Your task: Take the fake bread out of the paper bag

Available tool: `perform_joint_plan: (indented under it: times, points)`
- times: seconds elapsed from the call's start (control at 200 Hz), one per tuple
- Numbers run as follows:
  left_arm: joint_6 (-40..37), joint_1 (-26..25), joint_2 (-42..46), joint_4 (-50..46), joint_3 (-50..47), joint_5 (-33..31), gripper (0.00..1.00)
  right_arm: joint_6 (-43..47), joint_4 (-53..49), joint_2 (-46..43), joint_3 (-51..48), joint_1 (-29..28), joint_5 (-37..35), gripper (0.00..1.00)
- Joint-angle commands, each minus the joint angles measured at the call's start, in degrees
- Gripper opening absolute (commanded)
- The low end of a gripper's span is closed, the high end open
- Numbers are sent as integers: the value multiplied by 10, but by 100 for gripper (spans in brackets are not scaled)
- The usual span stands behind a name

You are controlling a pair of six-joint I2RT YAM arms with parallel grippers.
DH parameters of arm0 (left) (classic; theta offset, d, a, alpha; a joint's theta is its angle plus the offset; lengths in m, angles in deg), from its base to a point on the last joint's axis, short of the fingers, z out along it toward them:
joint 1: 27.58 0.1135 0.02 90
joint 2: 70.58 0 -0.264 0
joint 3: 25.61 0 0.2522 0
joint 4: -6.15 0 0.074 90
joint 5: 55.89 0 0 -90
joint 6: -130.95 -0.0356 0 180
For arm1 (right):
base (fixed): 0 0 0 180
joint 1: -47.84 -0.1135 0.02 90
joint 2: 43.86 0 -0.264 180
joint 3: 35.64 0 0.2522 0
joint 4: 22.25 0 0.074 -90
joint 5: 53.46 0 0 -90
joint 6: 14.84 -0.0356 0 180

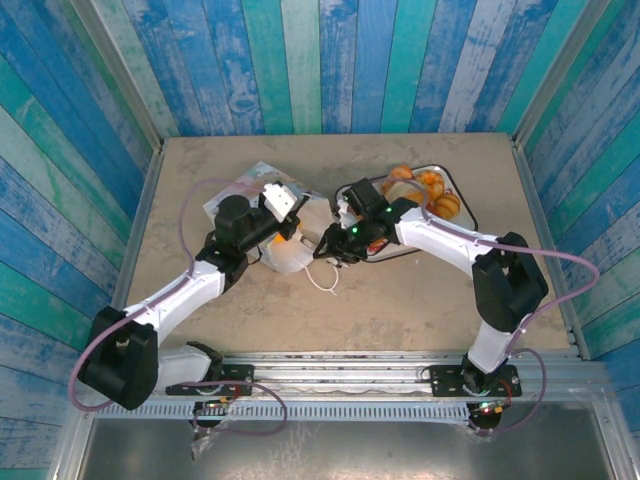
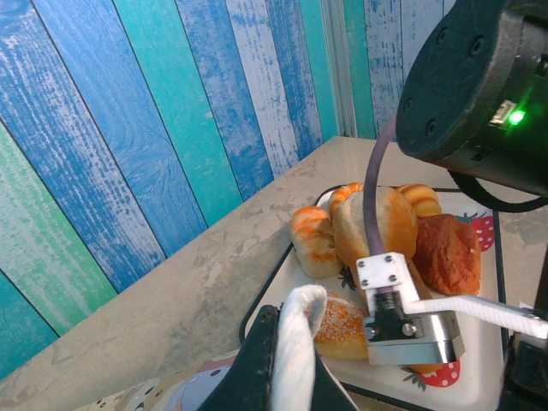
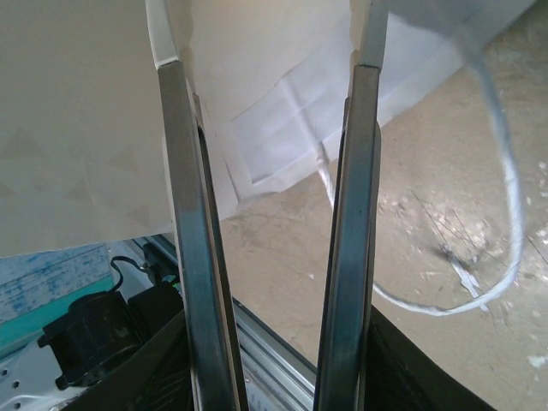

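Bread (image 2: 372, 223), about eight pieces, one tray (image 2: 477, 387), one bag (image 1: 292, 262)

The left arm (image 1: 185, 288) and right arm (image 1: 450, 240) reach inward, left fingers (image 2: 253, 370) pinched together, right fingers (image 3: 185, 214) slightly apart.

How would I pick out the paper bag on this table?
Start at the tan table. Near its middle, just left of the white tray piled with fake bread, is the paper bag. It alone is plain white paper, with a thin cord handle looping onto the tabletop.
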Motion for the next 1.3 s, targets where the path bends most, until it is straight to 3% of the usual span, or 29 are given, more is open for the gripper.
perform_joint_plan:
  times: [0.0, 0.571, 1.297]
  points:
    - [-3, -3, -14, 18, 7, -9, 0, 12, -28, -38, -12, 9, -4, 45]
    - [-2, -6, -15, 27, 9, -4, 0, -25, 49, -16, -27, 0, 54, 44]
    - [0, -11, -15, 33, 3, 27, 0, -105, 197, 46, -21, 1, 58, 44]
